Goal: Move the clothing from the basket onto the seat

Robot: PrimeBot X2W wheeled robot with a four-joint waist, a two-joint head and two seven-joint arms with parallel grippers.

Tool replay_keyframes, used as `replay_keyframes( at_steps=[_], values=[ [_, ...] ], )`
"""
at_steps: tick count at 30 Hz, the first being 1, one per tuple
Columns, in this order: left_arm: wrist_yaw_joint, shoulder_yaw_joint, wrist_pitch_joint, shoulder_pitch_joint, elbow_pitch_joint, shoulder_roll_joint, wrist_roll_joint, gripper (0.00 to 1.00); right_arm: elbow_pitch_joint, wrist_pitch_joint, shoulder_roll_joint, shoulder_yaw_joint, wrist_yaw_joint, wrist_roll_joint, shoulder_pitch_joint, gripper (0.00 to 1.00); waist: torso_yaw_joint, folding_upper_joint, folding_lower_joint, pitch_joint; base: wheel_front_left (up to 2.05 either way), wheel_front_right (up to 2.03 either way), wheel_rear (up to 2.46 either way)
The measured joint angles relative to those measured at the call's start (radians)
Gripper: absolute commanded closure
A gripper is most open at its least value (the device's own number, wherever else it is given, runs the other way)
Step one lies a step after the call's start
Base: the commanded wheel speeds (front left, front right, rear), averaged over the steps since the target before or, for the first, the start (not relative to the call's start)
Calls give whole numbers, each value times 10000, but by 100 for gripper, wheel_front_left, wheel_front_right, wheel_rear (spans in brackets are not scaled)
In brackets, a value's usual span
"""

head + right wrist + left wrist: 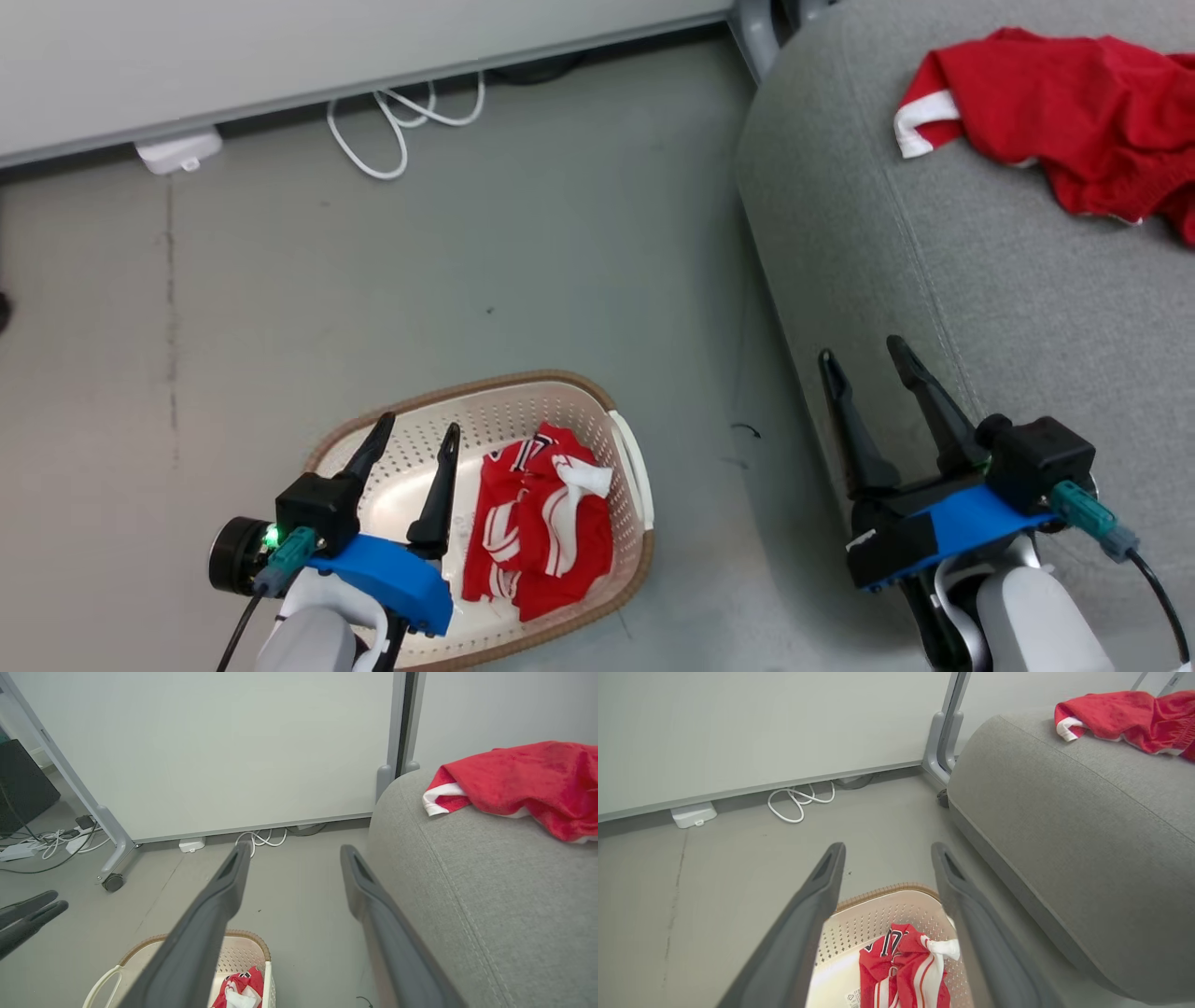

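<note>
Label (pixel 852 997) on basket (pixel 878 917) bottom, from left wrist view.

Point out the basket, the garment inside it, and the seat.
basket (pixel 509 418): head view, far perforated wall.
garment in the basket (pixel 540 539): head view, striped middle folds.
seat (pixel 1046 299): head view, bare grey fabric.

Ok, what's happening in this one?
A two-armed robot is moving laundry from a basket on the floor to a sofa seat. One red garment already lies on the seat; a striped garment is in the basket. The left hand hovers open above the basket, the right hand open and empty by the seat's edge.
</note>
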Motion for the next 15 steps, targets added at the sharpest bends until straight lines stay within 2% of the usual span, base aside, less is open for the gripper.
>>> replay_keyframes(
  at_steps=[7,15],
  values=[
    [0,-851,0,-1069,1315,299,-265,0,-8,-385,-6,153,0,182,-464,0,-965,0,0,1194,0,0,0],
    [0,-1948,257,-2142,2727,865,-1053,0,228,-842,-8,581,0,792,-774,0,-2107,0,0,2434,0,0,0]
  ],
)
